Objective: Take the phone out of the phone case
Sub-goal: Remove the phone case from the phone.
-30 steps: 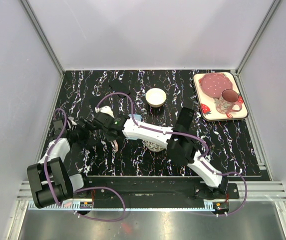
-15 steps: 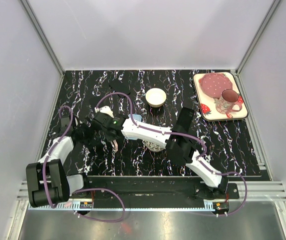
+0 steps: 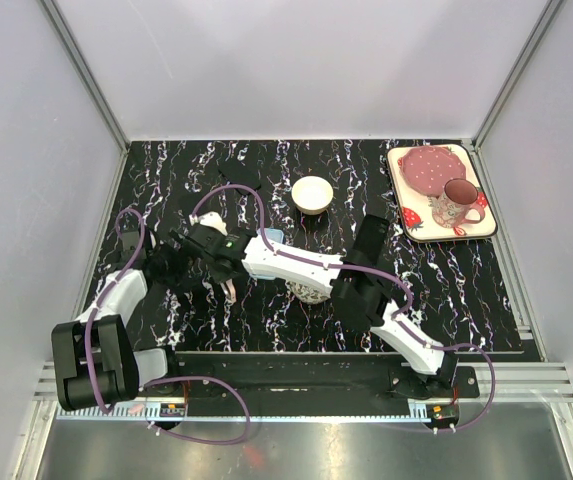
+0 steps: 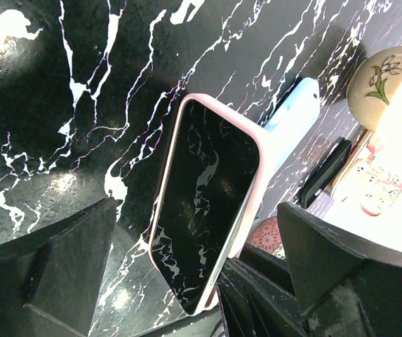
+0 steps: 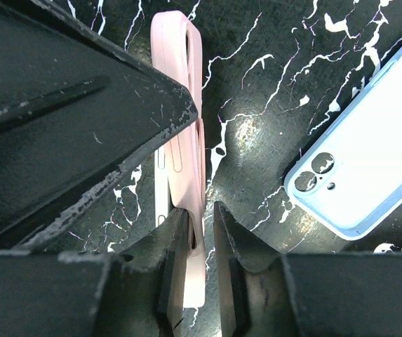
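Note:
The phone (image 4: 204, 210), black screen up, sits in a pink case (image 4: 253, 210) and is tilted up off the black marble table. My right gripper (image 5: 202, 225) is slightly open around the pink case's edge (image 5: 190, 105); its fingers show below the phone in the left wrist view (image 4: 257, 295). The phone's silver side (image 5: 160, 182) shows beside the case. My left gripper (image 4: 197, 210) is open, its fingers wide on either side of the phone, not touching it. In the top view both grippers meet at centre left, left (image 3: 171, 268) and right (image 3: 211, 262), with the pink case (image 3: 230, 288) below them.
A light blue phone case (image 5: 369, 161) lies flat just right of the pink one, also in the top view (image 3: 271, 238). A cream bowl (image 3: 312, 193), a patterned bowl (image 3: 311, 292), a black object (image 3: 371, 238) and a tray (image 3: 402, 215) with a mug stand further right.
My left arm has turned its open gripper a little, barely moving it. The right gripper has loosened its hold on the pink case.

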`<state>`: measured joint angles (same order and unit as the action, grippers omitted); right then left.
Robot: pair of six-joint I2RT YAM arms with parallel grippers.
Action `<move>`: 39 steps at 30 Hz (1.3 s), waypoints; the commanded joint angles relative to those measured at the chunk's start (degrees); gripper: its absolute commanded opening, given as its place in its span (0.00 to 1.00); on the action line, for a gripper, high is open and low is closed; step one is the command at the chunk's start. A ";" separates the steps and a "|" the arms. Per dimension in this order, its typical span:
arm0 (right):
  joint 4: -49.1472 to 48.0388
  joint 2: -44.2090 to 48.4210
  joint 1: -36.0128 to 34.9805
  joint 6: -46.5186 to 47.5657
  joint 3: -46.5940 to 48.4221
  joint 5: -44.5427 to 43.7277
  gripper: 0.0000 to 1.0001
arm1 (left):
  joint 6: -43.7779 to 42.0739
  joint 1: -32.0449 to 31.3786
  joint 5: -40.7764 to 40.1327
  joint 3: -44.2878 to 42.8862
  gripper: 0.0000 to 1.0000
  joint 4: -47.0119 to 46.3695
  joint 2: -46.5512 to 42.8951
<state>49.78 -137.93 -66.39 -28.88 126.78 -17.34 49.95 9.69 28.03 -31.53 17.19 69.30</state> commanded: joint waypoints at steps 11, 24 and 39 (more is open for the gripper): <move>-2.41 -9.29 -0.76 -0.29 -2.68 4.16 0.30 | -3.37 1.55 1.94 -5.21 0.99 1.17 -1.36; -2.23 -11.83 0.38 -1.61 -3.65 5.48 0.30 | -4.16 4.02 4.31 -5.48 0.99 1.35 -1.01; -4.86 -9.03 1.17 -2.84 -7.16 6.26 0.00 | -10.48 4.02 5.28 -2.05 0.95 8.20 -3.98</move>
<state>48.56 -137.93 -65.60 -29.26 125.32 -15.79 43.44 13.41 31.81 -33.91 22.00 68.95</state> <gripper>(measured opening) 0.040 0.968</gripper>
